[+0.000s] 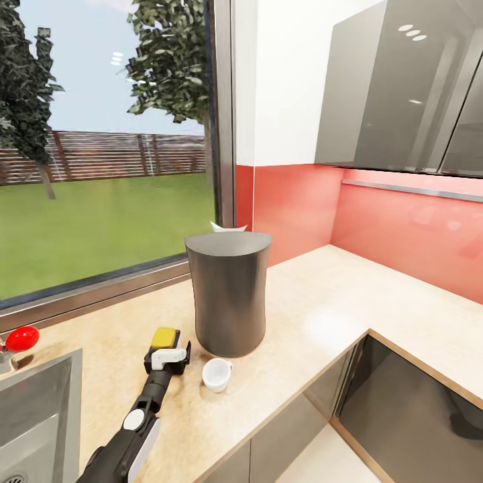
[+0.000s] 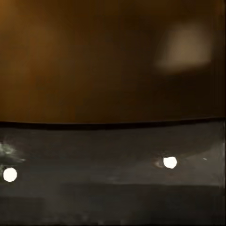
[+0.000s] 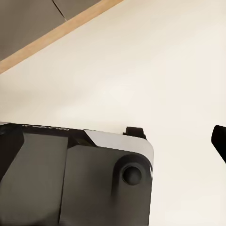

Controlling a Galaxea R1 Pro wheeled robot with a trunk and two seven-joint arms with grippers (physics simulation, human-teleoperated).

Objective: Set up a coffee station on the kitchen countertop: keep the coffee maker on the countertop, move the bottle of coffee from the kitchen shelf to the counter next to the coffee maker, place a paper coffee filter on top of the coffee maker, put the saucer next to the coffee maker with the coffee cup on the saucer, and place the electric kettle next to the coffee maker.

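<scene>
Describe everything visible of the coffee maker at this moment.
The coffee maker is a tall, matte dark grey cylinder, slightly waisted, with a flat-looking top that flares a little. It stands upright on the light countertop near the window corner. A whitish pointed bit peeks over its top rear edge. The white cup sits just in front, apart from it.

Matte dark grey coffee maker (image 1: 228, 298) showing faint vertical brushing, light wood-look kitchen countertop (image 1: 315, 315) gleaming softly at its 3 o'clock, glossy white coffee cup (image 1: 216, 373), glossy coral backsplash (image 1: 402, 235), reflective grey cabinet fronts (image 1: 396, 87), brushed steel sink (image 1: 40, 409)
</scene>
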